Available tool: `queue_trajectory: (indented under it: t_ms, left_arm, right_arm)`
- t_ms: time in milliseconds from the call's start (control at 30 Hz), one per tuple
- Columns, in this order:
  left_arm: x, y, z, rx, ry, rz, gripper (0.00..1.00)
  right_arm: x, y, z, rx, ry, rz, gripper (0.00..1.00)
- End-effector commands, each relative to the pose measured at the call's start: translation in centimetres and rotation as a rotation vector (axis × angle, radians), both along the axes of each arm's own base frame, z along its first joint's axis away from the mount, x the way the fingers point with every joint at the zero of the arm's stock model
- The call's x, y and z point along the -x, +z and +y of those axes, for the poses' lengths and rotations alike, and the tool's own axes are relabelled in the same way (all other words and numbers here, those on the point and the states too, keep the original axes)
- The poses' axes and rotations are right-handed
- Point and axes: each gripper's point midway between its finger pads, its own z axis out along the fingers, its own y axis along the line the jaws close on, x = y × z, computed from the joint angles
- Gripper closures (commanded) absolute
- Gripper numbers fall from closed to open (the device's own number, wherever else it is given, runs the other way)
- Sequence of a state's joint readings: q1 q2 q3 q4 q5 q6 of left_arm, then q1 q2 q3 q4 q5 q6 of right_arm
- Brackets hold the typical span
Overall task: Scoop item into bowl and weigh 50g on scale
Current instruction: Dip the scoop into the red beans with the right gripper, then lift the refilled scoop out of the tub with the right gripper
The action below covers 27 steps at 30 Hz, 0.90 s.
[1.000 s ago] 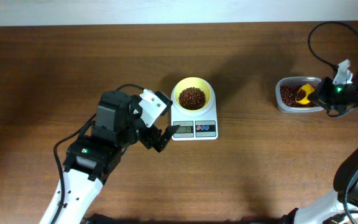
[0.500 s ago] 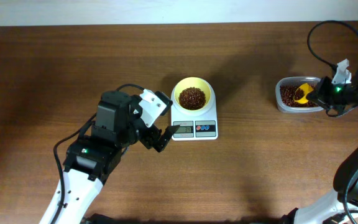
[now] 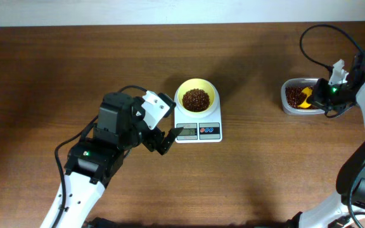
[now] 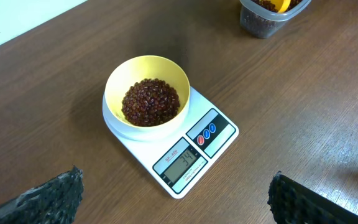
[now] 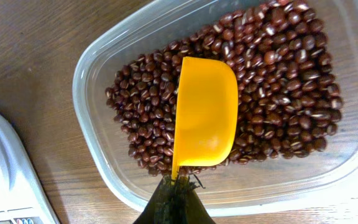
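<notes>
The pale yellow bowl (image 3: 182, 92) stands on the white scale (image 3: 198, 131) and holds a heap of dark red-brown beans (image 3: 195, 99). In the left wrist view the bowl (image 4: 120, 78) and its beans (image 4: 151, 102) sit on the scale (image 4: 225, 134), whose display reads 34. My left gripper (image 3: 163, 123) hangs open just left of the scale, with nothing between its fingers (image 4: 55, 196). My right gripper (image 5: 178, 186) is shut on the handle of a yellow scoop (image 5: 205, 112). The scoop's cup lies among the beans (image 5: 278, 74) in the clear container (image 5: 98, 162).
The clear container (image 3: 290, 109) stands at the table's right side, well apart from the scale. A black cable (image 3: 315, 38) loops above the right arm. Bare brown wood surrounds the scale, and a scale corner (image 5: 5, 180) shows in the right wrist view.
My right arm has swung and the scoop has shifted slightly left, lower into the container's beans. The left arm, bowl and scale have not moved.
</notes>
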<state>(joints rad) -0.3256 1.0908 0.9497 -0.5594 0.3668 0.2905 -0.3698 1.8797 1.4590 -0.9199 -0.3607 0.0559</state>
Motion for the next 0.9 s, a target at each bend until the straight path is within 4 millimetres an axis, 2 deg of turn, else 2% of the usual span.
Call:
queue_trajectory:
  t_ms: [0, 233, 467, 600, 867]
  left_arm:
    - [0.0, -0.3, 0.1, 0.008, 0.01, 0.015, 0.01]
    - [0.0, -0.3, 0.1, 0.008, 0.01, 0.015, 0.01]
    - [0.0, -0.3, 0.1, 0.008, 0.01, 0.015, 0.01]
    - [0.0, -0.3, 0.1, 0.008, 0.01, 0.015, 0.01]
    - [0.0, -0.3, 0.1, 0.008, 0.01, 0.015, 0.01]
  right_arm:
    - [-0.4, 0.4, 1.4, -0.065, 0.02, -0.015, 0.96]
    - [-0.8, 1.2, 3.0, -0.166, 0.043, -0.051, 0.96]
    - [-0.8, 1.3, 3.0, -0.175, 0.043, -0.054, 0.96]
    - [-0.7, 1.7, 2.3, -0.217, 0.02, -0.075, 0.96]
    - [-0.3, 2.5, -0.6, -0.281, -0.061, -0.117, 0.96]
